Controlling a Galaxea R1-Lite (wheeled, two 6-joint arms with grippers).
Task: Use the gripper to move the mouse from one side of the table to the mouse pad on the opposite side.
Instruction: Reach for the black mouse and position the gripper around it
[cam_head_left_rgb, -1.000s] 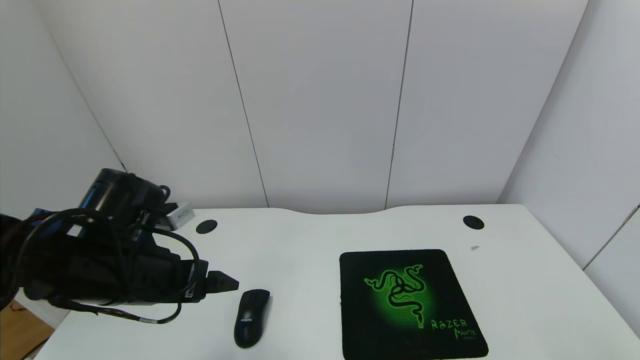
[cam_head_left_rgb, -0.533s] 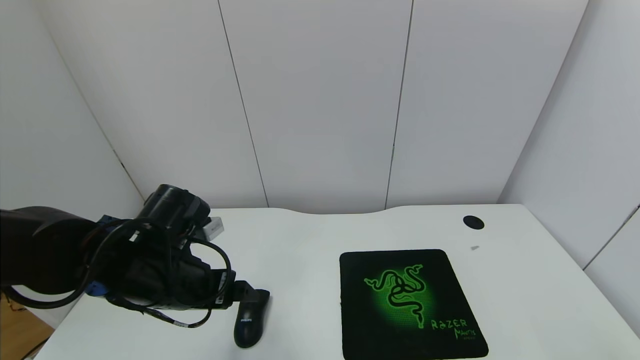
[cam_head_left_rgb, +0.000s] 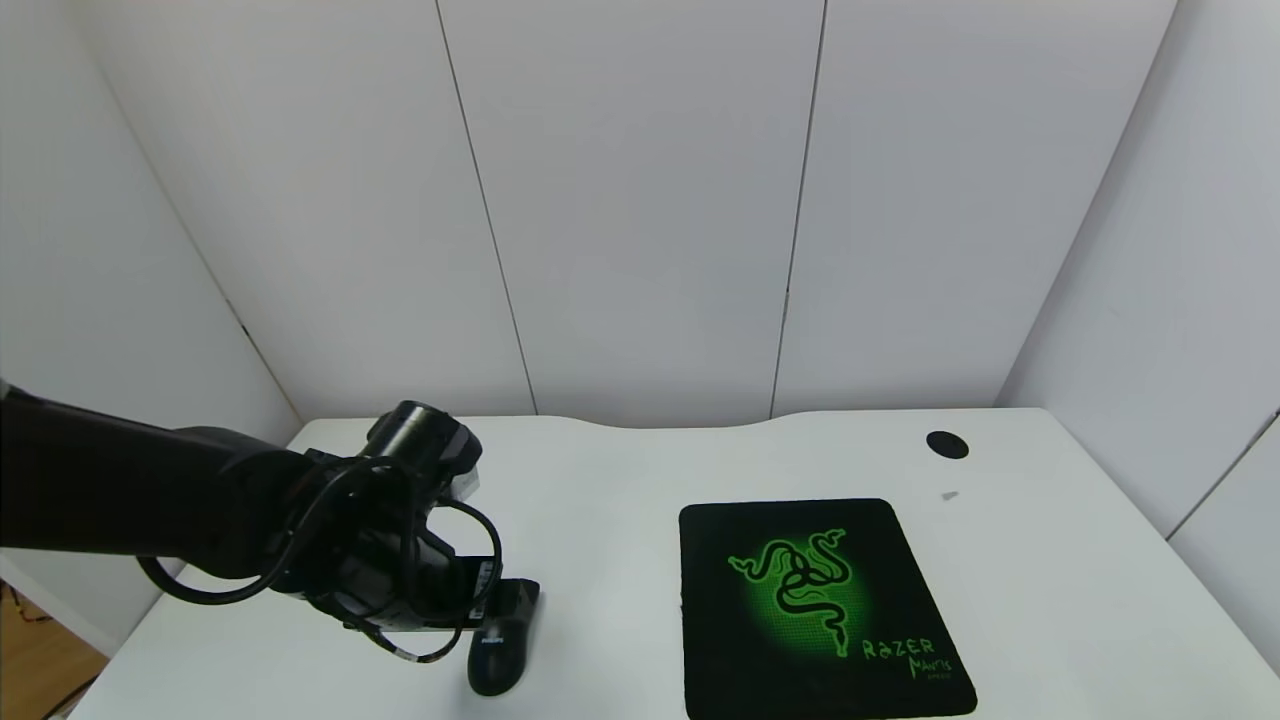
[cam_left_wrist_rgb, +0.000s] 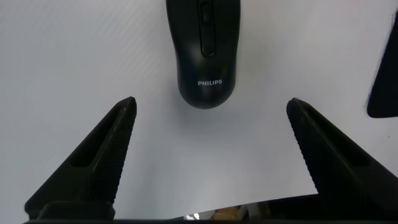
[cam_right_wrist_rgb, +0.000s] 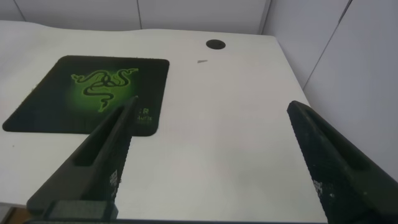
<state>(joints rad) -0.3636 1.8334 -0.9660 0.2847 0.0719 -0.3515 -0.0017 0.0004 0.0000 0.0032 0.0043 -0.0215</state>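
The black mouse (cam_head_left_rgb: 497, 655) lies on the white table (cam_head_left_rgb: 620, 480) at the front left, its long axis pointing away from me. My left gripper (cam_head_left_rgb: 500, 598) is low over the mouse's near end. In the left wrist view the gripper (cam_left_wrist_rgb: 211, 102) is open, its two fingers spread wider than the mouse (cam_left_wrist_rgb: 205, 56), with the tips level with the mouse's lettered rear end and not touching it. The mouse pad (cam_head_left_rgb: 820, 605) with the green logo lies flat at the front right. My right gripper (cam_right_wrist_rgb: 211, 112) is open and empty above bare table beside the pad (cam_right_wrist_rgb: 87, 93).
A round black grommet (cam_head_left_rgb: 946, 444) sits at the table's back right, and also shows in the right wrist view (cam_right_wrist_rgb: 215, 44). White wall panels stand close behind the table. My left arm's cables hang over the table's left part.
My left arm has moved right and down, from left of the mouse to over it, and it now hides the left grommet. The mouse and pad have not moved.
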